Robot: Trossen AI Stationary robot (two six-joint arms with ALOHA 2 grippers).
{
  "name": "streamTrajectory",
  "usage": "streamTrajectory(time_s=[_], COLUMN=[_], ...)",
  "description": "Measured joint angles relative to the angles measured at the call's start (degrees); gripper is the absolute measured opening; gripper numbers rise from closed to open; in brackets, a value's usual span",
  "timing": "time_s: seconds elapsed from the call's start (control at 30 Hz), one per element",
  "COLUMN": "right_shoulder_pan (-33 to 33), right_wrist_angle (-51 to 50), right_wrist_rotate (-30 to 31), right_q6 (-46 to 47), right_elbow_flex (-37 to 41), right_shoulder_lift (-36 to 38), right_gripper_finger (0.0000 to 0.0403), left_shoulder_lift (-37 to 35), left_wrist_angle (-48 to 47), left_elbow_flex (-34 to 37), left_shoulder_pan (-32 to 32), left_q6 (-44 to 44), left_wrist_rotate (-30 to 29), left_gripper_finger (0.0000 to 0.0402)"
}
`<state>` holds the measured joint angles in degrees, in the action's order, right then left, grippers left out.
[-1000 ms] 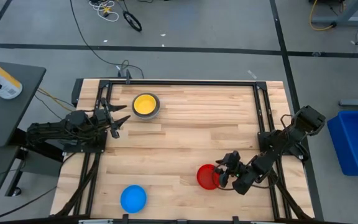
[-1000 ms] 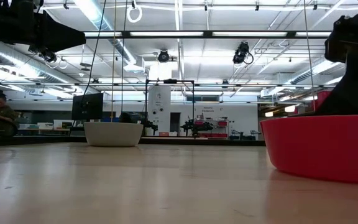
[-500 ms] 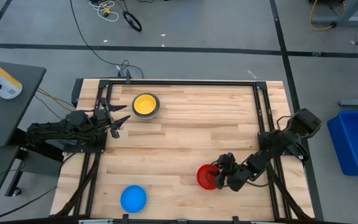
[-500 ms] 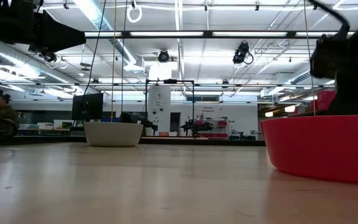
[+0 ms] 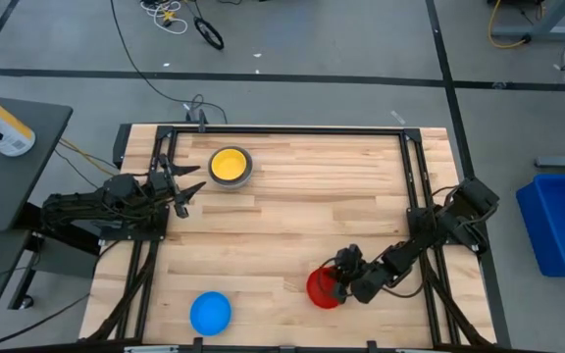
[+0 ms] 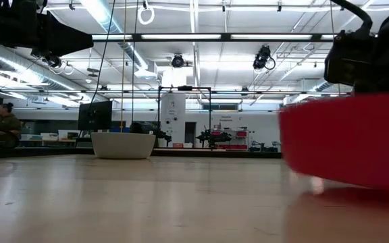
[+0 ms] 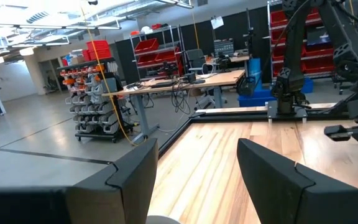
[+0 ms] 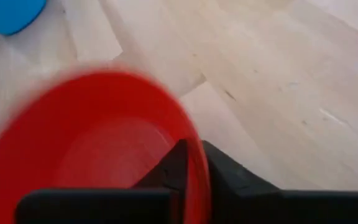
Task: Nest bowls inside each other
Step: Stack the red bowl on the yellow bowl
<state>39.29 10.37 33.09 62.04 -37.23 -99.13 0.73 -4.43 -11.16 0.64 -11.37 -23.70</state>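
Overhead and table-level views share red bowl (image 5: 324, 288); right wrist close on it.

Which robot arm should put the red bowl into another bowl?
The right one, probably. The right gripper is pinched on the red bowl's rim. The left gripper hangs open beside the yellow bowl nested in the grey bowl, far from the red one.

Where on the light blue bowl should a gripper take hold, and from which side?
Judging by its pose, the light blue bowl sits upright and alone near the table's front edge. Pinch its thin rim from above, one finger inside, one outside, much as the right gripper holds the red bowl.
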Motion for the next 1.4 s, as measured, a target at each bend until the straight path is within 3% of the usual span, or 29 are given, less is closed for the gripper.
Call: streamTrajectory(time_s=[0.07,0.3,0.57,0.77,1.07,1.4], right_shoulder_pan=[0.0,-3.22,-14.61,-26.72,-43.43,-51.12], right_wrist_angle=[-1.23,-1.34,17.65,33.64,45.25,41.92], right_wrist_rotate=[1.31,6.85,8.37,-2.29,-18.36,-30.88], right_q6=[-0.04,-5.13,-29.97,-47.22,-54.61,-56.53], right_elbow_flex=[-0.45,-0.73,-0.75,-0.84,-2.55,-24.86], right_shoulder_lift=[0.0,0.0,0.0,0.0,-2.14,-18.36], right_gripper_finger=[0.0011,0.0005,0.0003,0.0002,0.0001,0.0001], left_shoulder_lift=[0.0,0.0,0.0,0.0,-0.01,0.0], left_wrist_angle=[0.0,0.0,-0.01,-0.18,-0.47,-1.92], left_elbow_flex=[0.0,0.0,0.0,0.0,0.11,0.15], left_shoulder_pan=[-0.01,-0.01,0.0,-0.01,-0.01,-0.01], left_q6=[0.0,0.01,0.01,0.01,0.26,1.09], left_wrist_rotate=[0.0,0.0,0.01,0.02,0.01,0.0], left_gripper_finger=[0.0228,0.0228,0.0228,0.0228,0.0228,0.0228])
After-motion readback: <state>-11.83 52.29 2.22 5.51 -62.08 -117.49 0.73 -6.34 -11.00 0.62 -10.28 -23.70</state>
